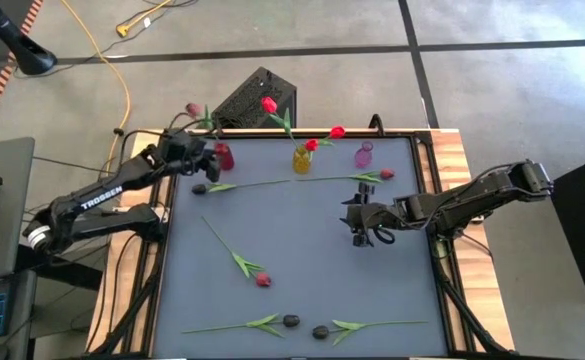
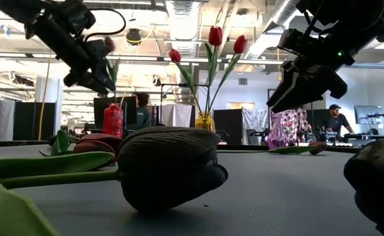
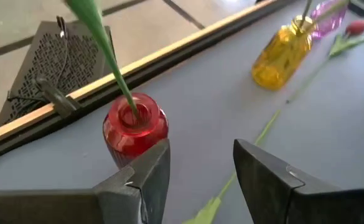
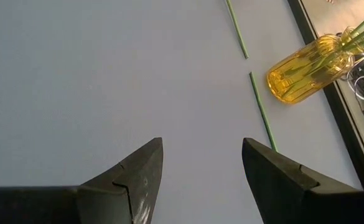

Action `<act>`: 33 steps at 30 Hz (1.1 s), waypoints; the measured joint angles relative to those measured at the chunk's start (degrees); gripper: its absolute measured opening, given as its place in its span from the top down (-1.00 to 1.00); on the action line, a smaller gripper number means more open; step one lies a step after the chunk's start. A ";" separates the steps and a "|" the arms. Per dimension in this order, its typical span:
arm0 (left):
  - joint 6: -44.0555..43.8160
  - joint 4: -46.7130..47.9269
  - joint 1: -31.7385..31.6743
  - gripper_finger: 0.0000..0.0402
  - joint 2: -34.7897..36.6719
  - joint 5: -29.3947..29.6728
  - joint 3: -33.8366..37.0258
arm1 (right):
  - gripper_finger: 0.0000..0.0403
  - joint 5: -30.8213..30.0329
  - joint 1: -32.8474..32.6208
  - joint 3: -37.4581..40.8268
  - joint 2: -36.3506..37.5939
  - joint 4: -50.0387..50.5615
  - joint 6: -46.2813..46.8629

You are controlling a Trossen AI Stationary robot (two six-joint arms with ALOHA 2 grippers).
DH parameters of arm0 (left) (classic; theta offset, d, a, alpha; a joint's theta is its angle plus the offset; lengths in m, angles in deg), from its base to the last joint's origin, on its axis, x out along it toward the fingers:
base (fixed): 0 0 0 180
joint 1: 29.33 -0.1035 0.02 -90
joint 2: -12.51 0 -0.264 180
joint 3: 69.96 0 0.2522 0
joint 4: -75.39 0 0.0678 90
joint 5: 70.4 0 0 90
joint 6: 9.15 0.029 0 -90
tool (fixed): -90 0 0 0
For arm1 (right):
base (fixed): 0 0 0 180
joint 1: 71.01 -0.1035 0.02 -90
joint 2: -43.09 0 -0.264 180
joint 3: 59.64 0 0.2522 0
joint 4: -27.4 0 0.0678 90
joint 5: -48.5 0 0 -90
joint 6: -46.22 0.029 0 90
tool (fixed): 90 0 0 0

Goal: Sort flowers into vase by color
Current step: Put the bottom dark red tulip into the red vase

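Red glass sits just ahead of my left gripper [image 3: 200, 180]: the red vase [image 3: 135, 127] at the table's far left edge, with one green stem [image 3: 107, 56] standing in its neck and a maroon head [image 1: 193, 109] leaning out beyond the rim. My left fingers are parted and hold nothing, so I judge this flower is already placed and the step in hand is letting go and clearing away from the vase.

My right gripper [image 4: 200, 180] hovers over bare grey table [image 1: 302, 260] near the right side, fingers spread wide and empty. Close beside it lies a red tulip [image 1: 386, 174], its stem running along the mat toward the yellow vase [image 1: 302, 158], which already carries three red heads. The pink vase [image 1: 363, 154] stands empty as far as I can tell.

Still on the mat: a dark flower [image 1: 200, 188] just beside the red vase, a red one [image 1: 263, 280] mid-table, and two dark ones [image 1: 291, 321] along the near edge.

Next, I reckon, the left gripper should drop onto the thin stem of the dark flower nearby, closing squarely so it does not slip out. The right could take the red tulip near it.
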 joint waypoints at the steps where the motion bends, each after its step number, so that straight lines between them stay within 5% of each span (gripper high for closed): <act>1: 0.34 1.40 0.33 0.18 0.00 0.05 -0.82 | -0.21 -0.02 0.01 0.00 0.00 -0.02 -0.30; 12: 3.00 11.59 1.56 0.18 0.02 -0.25 -5.63 | -0.21 -0.02 0.10 0.01 0.00 -0.04 -1.25; 21: 1.93 22.36 2.61 0.18 0.02 -10.06 -6.09 | -0.21 -0.02 0.10 0.02 -0.02 -0.04 -1.25; 33: 0.54 26.31 16.62 0.18 0.02 -18.08 -4.73 | -0.21 -0.20 0.10 0.02 -0.02 -0.04 -1.18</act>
